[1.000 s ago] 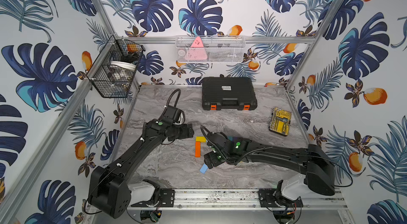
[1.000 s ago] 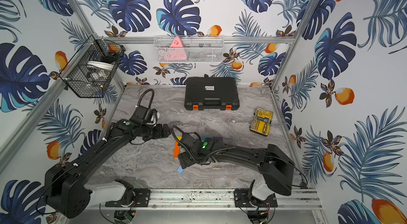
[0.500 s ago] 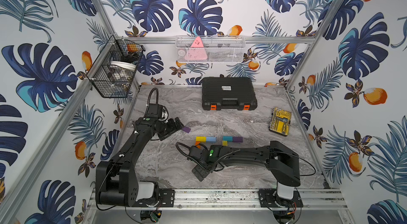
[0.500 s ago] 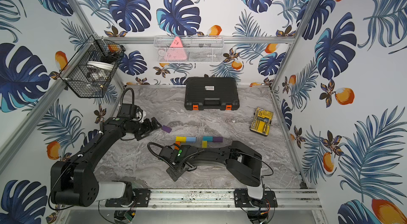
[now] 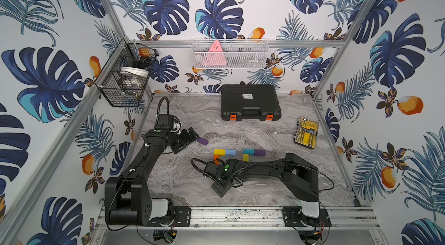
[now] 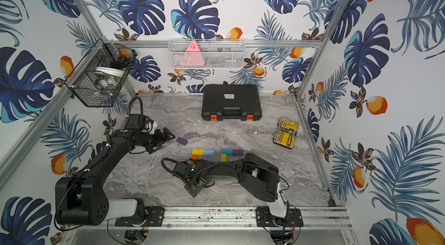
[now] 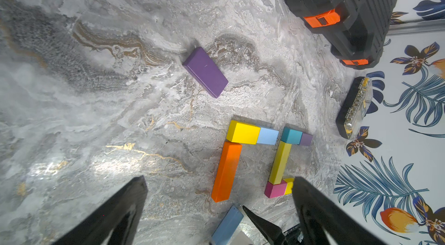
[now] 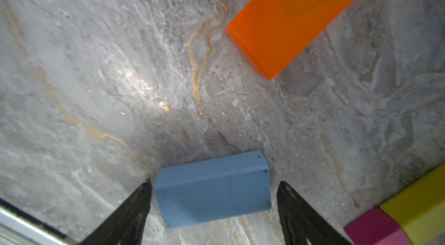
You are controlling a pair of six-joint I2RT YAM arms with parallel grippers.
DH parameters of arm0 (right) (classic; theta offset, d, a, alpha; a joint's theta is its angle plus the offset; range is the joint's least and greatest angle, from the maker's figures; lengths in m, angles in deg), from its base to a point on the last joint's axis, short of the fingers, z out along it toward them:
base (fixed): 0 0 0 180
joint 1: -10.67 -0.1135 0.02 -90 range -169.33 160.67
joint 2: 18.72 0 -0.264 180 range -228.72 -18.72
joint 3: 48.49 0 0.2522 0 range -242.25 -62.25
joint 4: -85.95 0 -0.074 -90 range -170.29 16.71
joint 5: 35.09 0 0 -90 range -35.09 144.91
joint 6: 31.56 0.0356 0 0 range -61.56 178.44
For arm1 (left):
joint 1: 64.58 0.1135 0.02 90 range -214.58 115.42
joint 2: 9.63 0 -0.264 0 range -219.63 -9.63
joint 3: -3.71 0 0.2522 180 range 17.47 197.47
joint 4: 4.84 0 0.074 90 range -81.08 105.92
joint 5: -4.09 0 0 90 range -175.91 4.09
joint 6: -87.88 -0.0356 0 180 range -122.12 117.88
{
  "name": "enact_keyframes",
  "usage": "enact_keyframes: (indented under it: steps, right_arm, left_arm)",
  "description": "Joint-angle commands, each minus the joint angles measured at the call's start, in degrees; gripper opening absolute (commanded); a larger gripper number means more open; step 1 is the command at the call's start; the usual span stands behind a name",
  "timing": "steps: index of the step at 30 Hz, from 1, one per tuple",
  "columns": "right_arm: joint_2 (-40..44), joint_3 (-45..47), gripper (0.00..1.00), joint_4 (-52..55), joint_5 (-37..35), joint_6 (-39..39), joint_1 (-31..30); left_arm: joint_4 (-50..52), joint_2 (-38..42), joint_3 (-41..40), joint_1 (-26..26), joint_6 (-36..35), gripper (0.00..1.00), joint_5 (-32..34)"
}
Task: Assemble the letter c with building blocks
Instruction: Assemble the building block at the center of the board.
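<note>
1. Left jaws stand wide, just left of a loose purple rectangular block (image 5: 202, 141) on the grey marbled worktop (image 5: 240, 130).
2. Right jaws straddle a light blue rectangular block (image 8: 212, 195), slim gaps either side, just nearer than the long orange block (image 7: 226, 171).
3. Other coloured blocks (image 5: 219, 152) lie mid-worktop.

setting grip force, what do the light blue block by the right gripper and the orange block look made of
Light blue block: probably painted wood, matte; dark specks where paint looks chipped. Orange block: likely the same, flat opaque colour, crisp corners, no glare; hard plastic cannot be ruled out.
</note>
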Motion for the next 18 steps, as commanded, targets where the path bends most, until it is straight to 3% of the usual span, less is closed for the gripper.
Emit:
enact_keyframes:
  steps: [1,3,6,11,18]
  right_arm:
    - [0.5,0.8,0.67,0.4,0.5,0.9,0.6]
    - [1.2,1.2,0.58,0.1,1.3,1.7,0.9]
    - [2.6,1.1,0.53,-0.3,2.7,4.0,1.2]
    - [3.8,-1.9,0.51,0.5,3.6,13.4,1.9]
    - [1.8,-3.8,0.50,0.3,3.6,32.4,2.4]
  left_arm:
    - [-1.0,0.4,-0.4,0.2,0.9,0.99,-1.0]
    - [-1.2,0.4,-0.6,0.1,1.0,0.99,-1.0]
    - [-1.6,0.5,-1.0,0.2,1.5,0.99,-1.0]
    - [-3.6,0.2,-2.3,0.2,3.9,0.99,-0.5]
    - [-7.4,-1.8,-3.4,0.2,8.2,0.99,-0.7]
